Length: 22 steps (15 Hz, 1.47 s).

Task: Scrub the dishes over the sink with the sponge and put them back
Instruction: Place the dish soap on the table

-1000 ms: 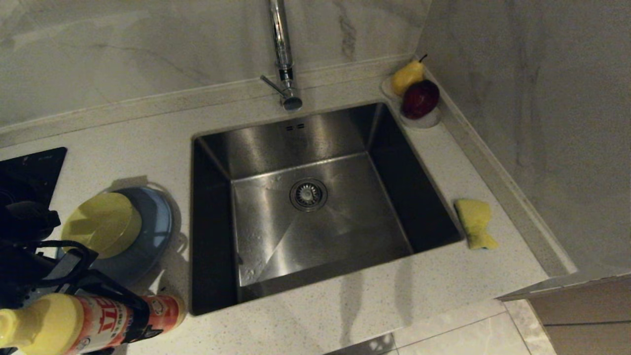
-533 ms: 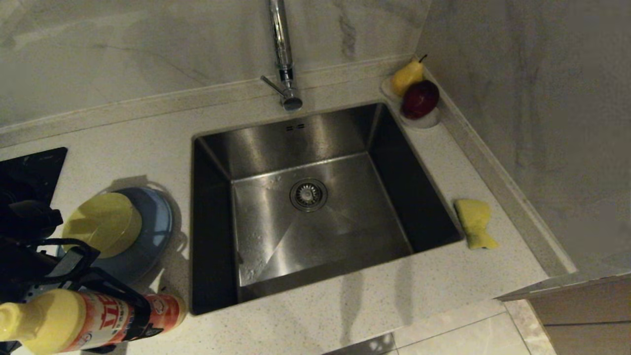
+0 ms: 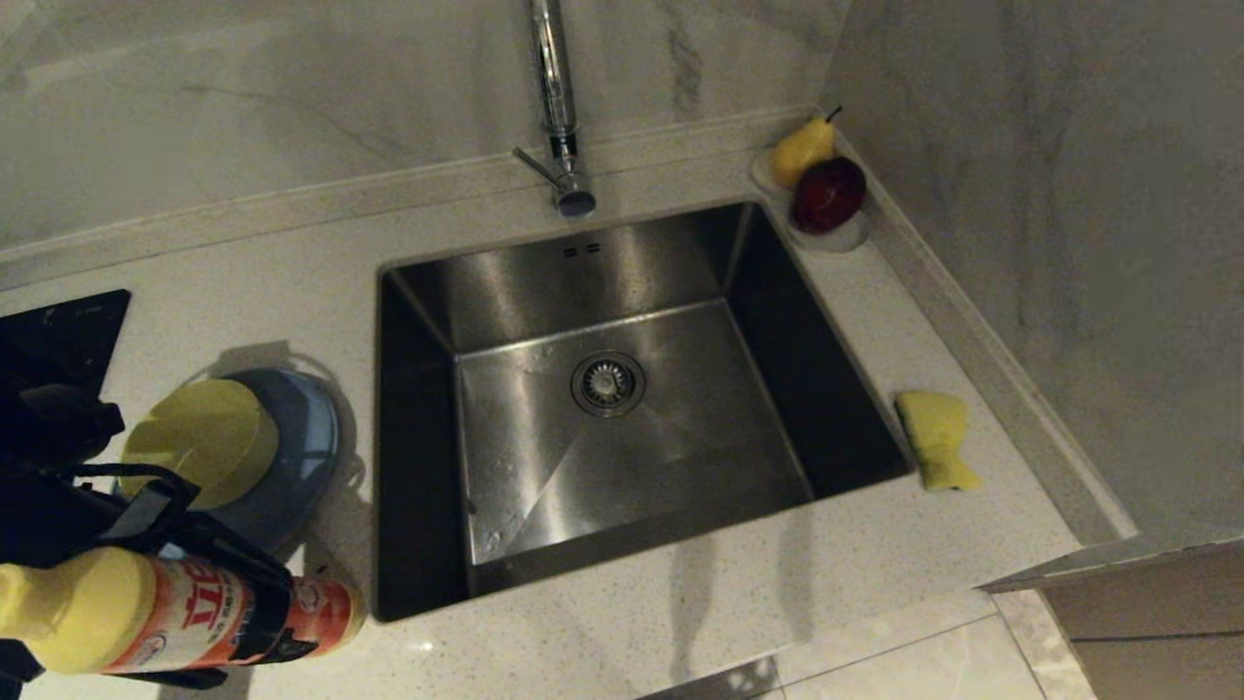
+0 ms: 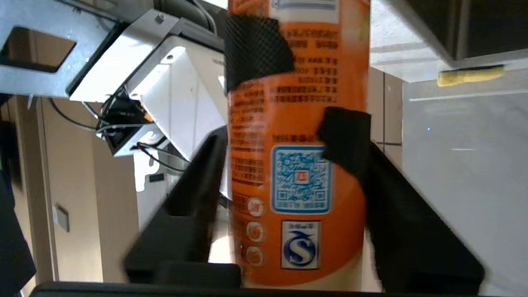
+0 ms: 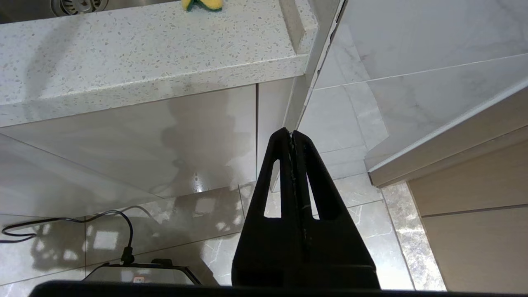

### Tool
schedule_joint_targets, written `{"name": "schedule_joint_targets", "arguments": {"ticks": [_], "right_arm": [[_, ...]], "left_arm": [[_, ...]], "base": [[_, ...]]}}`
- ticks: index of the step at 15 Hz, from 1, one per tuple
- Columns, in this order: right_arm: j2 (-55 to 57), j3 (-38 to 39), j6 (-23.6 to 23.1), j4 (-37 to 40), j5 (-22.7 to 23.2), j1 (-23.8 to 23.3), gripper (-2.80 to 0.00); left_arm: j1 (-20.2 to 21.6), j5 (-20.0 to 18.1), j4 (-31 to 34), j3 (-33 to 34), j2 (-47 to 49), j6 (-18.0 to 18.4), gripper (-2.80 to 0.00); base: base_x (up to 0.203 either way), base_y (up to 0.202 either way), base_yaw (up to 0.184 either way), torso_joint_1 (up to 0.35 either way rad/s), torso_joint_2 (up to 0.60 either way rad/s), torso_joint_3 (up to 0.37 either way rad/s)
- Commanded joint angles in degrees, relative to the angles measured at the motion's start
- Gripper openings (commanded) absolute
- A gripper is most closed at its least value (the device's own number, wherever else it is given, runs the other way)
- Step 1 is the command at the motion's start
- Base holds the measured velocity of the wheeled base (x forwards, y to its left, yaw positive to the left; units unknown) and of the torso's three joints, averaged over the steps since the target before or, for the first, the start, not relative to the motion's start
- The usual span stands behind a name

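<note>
At the near left corner of the counter (image 3: 680, 603) the left gripper (image 4: 288, 136) has an orange bottle (image 3: 185, 617) between its fingers (image 4: 344, 136). The bottle stands upright, its yellow end cut off by the picture edge. In the left wrist view one pad seems to sit a little off the label, so I cannot tell if the jaws are gripping it or letting it go. I judge that it is dish soap, brought for the scrubbing.

The right gripper (image 5: 292, 136) hangs out past the counter edge, over the floor, with its jaws pressed together on nothing; this arm looks parked.

Just behind the bottle, left of the sink (image 3: 603, 389), the yellow bowl (image 3: 199, 442) lies upside down on the blue plate (image 3: 306, 437). The teal bowl is not visible; it may be under the yellow one. The arm hides the near part of the plate.

The sponge (image 3: 936, 439) rests near the right edge of the counter, just beside the sink rim, well apart from the dishes. Probably it waits there for the right arm. Its green side hardly shows.

In the far right corner a pear (image 3: 803, 151) and a dark red fruit (image 3: 828, 194) sit in a white dish (image 3: 846, 238). The tap (image 3: 556, 107) is cut off at the top.
</note>
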Motion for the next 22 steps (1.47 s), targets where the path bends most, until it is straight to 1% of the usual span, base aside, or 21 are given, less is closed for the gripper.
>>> {"name": "schedule_joint_targets", "arguments": {"ticks": [1,8,11,15,20,22], "right_arm": [[-0.1,0.0,0.0,0.0,0.0,0.0,-2.80],[-0.1,0.0,0.0,0.0,0.0,0.0,-2.80],[-0.1,0.0,0.0,0.0,0.0,0.0,-2.80],[-0.1,0.0,0.0,0.0,0.0,0.0,-2.80],[-0.1,0.0,0.0,0.0,0.0,0.0,-2.80],[-0.1,0.0,0.0,0.0,0.0,0.0,-2.80]], "left_arm": [[0.6,-0.4,0.5,-0.1,0.3,-0.2,0.00],[0.7,-0.5,0.6,-0.2,0.0,-0.2,0.00],[1.1,-0.4,1.1,-2.2,0.0,-0.2,0.00],[2.8,-0.4,1.3,-4.9,0.2,-0.2,0.00],[3.1,-0.3,1.5,-7.8,0.3,-0.3,0.00],[3.5,1.0,1.7,-8.8,0.3,-0.4,0.00]], "base": [[0.000,0.000,0.000,0.000,0.00,0.000],[0.000,0.000,0.000,0.000,0.00,0.000],[0.000,0.000,0.000,0.000,0.00,0.000],[0.000,0.000,0.000,0.000,0.00,0.000],[0.000,0.000,0.000,0.000,0.00,0.000],[0.000,0.000,0.000,0.000,0.00,0.000]]}}
